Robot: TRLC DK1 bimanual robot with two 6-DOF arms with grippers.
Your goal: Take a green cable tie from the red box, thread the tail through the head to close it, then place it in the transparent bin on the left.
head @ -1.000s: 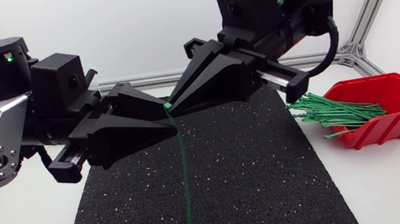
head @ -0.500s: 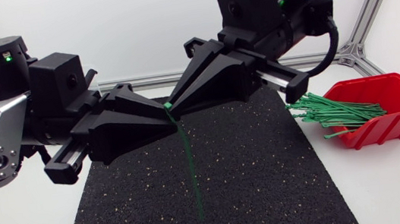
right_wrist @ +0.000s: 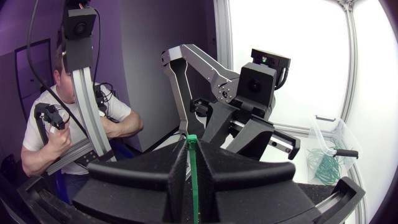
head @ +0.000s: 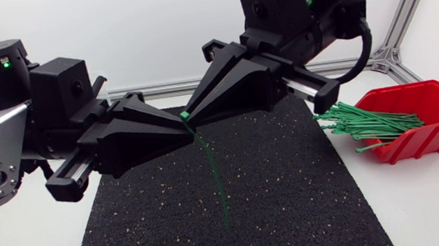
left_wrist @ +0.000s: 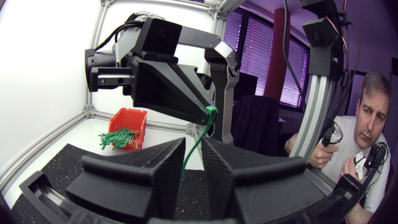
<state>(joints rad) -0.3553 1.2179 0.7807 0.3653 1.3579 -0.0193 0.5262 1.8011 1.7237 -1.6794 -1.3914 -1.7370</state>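
Green tie (head: 217, 182) hangs above the black mat (head: 295, 189), its head pinched in the right tool (head: 188, 118), I think so that the tail is free for threading. The left tool (head: 183, 132) meets it just under the head; I cannot tell if it grips.

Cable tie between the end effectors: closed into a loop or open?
Open: the cable tie hangs free over the mat, tail not through its head.
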